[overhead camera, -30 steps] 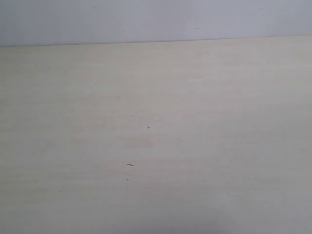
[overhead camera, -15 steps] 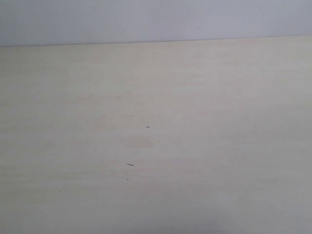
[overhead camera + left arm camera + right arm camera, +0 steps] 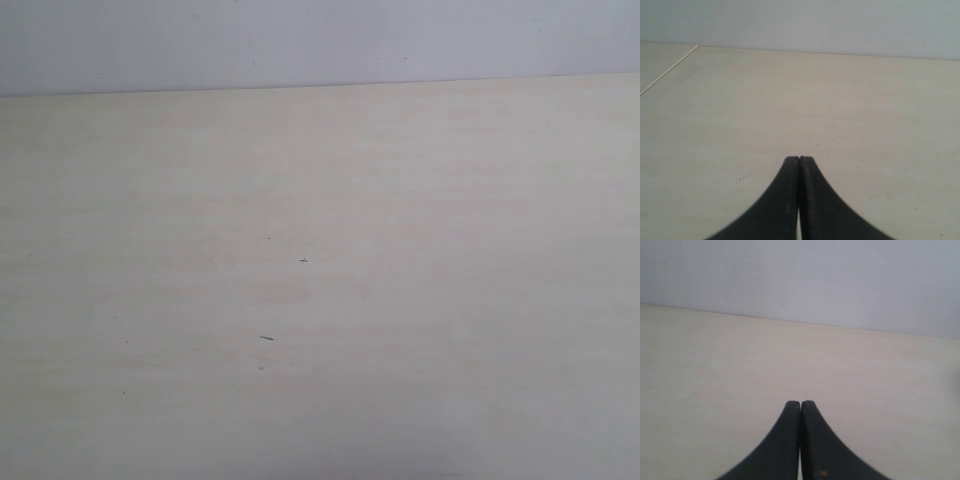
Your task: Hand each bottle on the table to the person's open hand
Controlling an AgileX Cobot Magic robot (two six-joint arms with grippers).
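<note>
No bottle or hand visible on worktop [image 3: 420, 300]; left gripper [image 3: 799, 159] and right gripper [image 3: 800, 403] tips together, empty; risk: approaching unparted would topple a bottle.

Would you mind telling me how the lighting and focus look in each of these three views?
Exterior view: soft, even light on the pale beige wood-grain table, no hard shadows or glare, tiny dark specks sharp. Left wrist view: the shut black left hand is slightly blurred near the lens. Right wrist view: the shut black right hand likewise soft, table evenly lit.
</note>
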